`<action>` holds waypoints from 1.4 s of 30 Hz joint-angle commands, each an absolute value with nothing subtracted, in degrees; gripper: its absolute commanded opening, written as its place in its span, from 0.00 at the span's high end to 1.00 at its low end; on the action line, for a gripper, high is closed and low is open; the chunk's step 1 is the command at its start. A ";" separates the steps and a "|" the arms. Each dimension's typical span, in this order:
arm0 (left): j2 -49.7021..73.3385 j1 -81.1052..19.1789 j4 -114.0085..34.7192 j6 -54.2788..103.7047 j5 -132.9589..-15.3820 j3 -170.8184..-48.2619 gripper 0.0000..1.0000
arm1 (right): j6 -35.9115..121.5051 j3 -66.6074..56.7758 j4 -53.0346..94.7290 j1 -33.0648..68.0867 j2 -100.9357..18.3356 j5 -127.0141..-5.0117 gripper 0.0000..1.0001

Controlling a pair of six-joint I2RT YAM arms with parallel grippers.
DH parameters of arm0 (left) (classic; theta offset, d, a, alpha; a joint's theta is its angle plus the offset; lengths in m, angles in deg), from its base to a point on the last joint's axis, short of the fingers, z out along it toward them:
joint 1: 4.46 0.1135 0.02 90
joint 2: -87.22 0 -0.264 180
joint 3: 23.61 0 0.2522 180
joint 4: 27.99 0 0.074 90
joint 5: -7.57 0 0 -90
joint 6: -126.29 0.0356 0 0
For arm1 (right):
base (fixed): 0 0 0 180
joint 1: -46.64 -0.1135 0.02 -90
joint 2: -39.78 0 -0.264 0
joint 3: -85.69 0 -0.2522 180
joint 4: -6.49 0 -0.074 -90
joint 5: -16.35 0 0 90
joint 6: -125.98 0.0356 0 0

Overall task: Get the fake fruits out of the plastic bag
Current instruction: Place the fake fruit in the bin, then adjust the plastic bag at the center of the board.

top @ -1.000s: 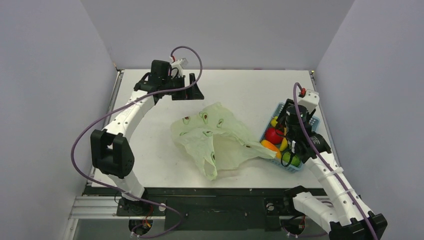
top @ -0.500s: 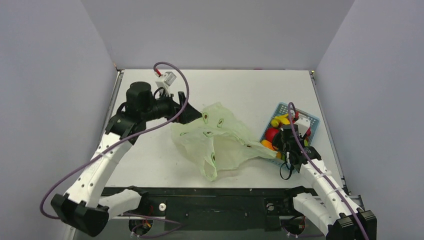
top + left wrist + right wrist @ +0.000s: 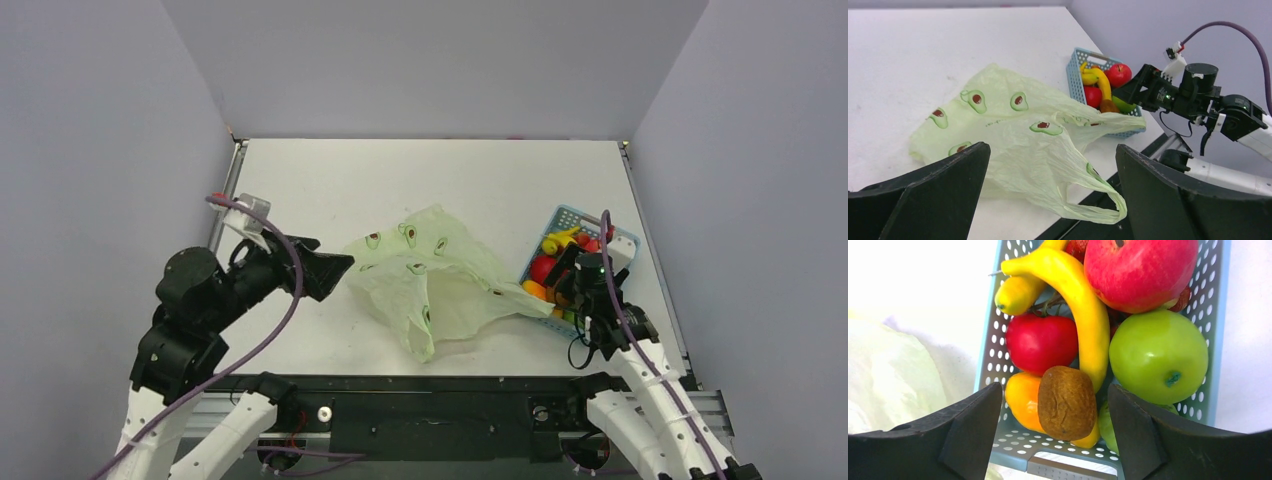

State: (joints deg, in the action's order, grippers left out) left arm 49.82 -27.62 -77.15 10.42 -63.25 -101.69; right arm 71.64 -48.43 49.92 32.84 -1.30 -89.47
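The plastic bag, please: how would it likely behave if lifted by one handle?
Probably floppy: the plastic bag lies crumpled and flat, so it would likely drape and sag. It looks thin and translucent, so probably very light, sliding easily if pushed.

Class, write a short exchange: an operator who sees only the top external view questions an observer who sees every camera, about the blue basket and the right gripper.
Operator: Which fruits sit at the basket's near end?
Observer: In the blue basket, a brown kiwi-like fruit leans against the banana, beside an orange fruit.
Operator: Does the right gripper hold anything?
Observer: No; the right gripper is open, with nothing between its fingers.
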 commanded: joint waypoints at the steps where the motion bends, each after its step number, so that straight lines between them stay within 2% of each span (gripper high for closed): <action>1: 54.16 -27.67 -77.49 14.22 -72.15 -106.49 0.03 | 71.48 -43.26 54.11 33.33 2.14 -90.72 0.27; 6: 58.56 -27.67 -72.48 14.76 -76.09 -108.83 0.03 | 69.47 -35.37 57.29 33.23 9.31 -86.22 0.27; 12: 62.81 -27.62 -67.94 15.61 -78.11 -110.35 0.03 | 63.95 -18.25 66.14 33.29 11.83 -93.08 0.23; 16: 63.93 -27.64 -67.96 15.54 -78.63 -110.72 0.03 | 63.93 -15.38 68.49 33.24 11.89 -93.73 0.21; 21: 64.28 -27.62 -70.02 15.47 -78.26 -111.71 0.03 | 69.90 -21.25 68.57 33.28 10.91 -86.18 0.20; 23: 64.52 -27.65 -71.17 15.98 -78.55 -112.33 0.03 | 72.53 -28.09 67.14 33.21 10.17 -76.92 0.20; 27: 65.01 -27.71 -72.19 16.70 -78.99 -112.61 0.03 | 76.14 -40.29 56.80 32.98 7.97 -63.23 0.21; 29: 65.00 -27.67 -72.46 16.84 -78.85 -112.61 0.03 | 78.41 -44.15 51.84 31.60 6.15 -60.51 0.21; 31: 65.07 -27.67 -72.79 16.94 -78.64 -112.41 0.03 | 81.76 -46.79 46.34 28.09 3.89 -59.10 0.23; 37: 65.31 -27.67 -74.01 16.84 -78.43 -112.87 0.03 | 93.51 -48.42 26.07 6.78 -6.69 -59.73 0.27; 40: 65.50 -27.67 -74.62 16.90 -78.57 -113.33 0.03 | 89.88 -41.32 27.99 -0.59 -10.58 -63.44 0.29; 42: 65.47 -27.67 -75.63 17.33 -78.82 -113.98 0.03 | 85.86 -36.77 34.24 -1.83 -11.20 -68.81 0.29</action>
State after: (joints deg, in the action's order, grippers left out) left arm 64.94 -27.62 -74.44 16.04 -78.11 -111.52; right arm 88.97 -46.16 36.35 1.08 -10.52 -61.69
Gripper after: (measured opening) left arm 0.972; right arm 0.713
